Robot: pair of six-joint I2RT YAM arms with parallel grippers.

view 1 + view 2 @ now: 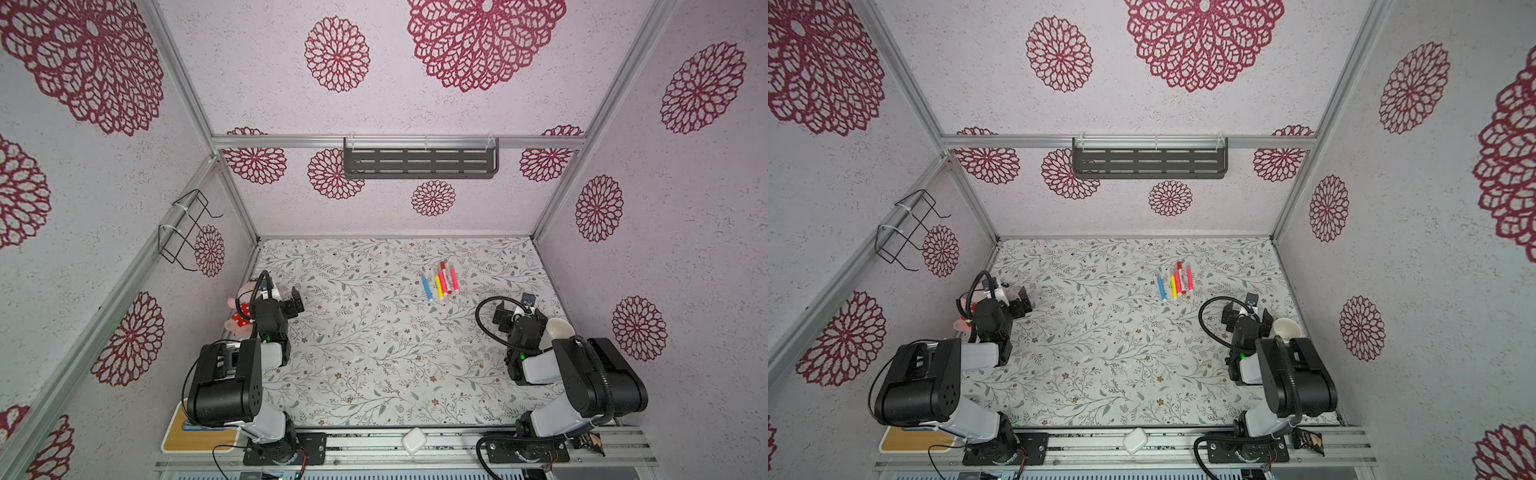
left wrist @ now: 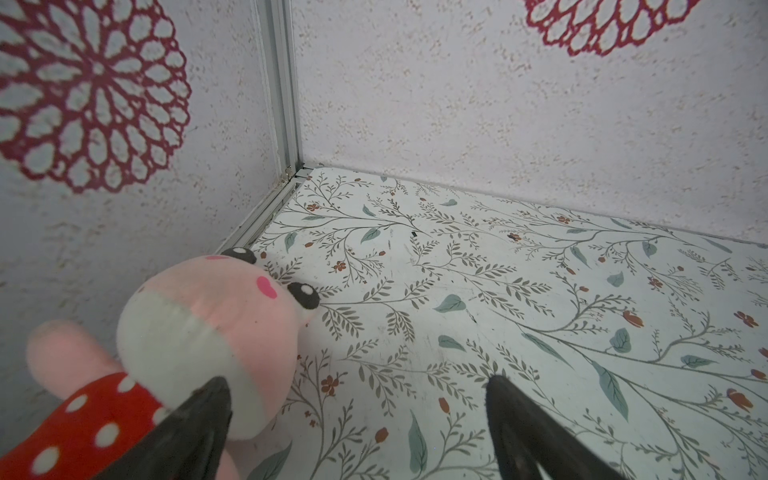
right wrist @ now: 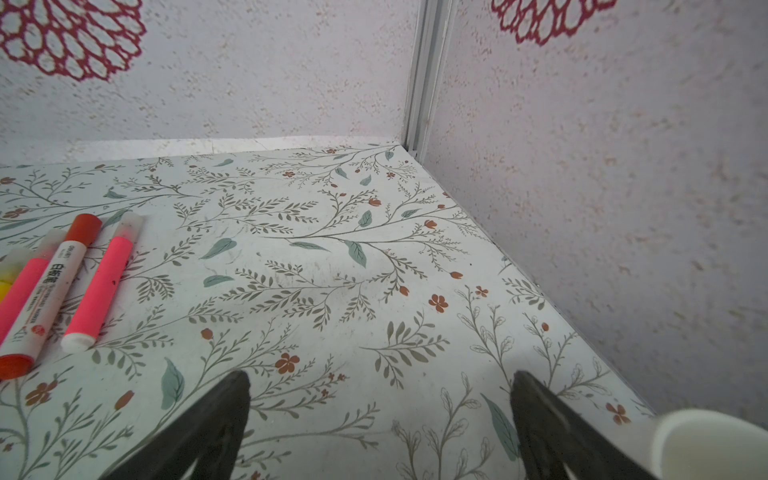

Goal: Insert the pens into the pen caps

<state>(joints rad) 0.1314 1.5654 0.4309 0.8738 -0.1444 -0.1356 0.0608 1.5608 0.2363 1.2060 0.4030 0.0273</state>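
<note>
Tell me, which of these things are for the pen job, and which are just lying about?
For the job: pens, lying side by side; caps too small to tell.
Just lying about: plush toy, white mug, small white case.

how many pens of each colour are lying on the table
blue pen: 1
yellow pen: 1
pink pens: 2
red and white pen: 1
total: 5

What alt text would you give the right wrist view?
Several pens, pink, red-and-white and yellow, lie side by side on a floral table. The right gripper is nearby, jaws open and empty, beside a white mug.
</note>
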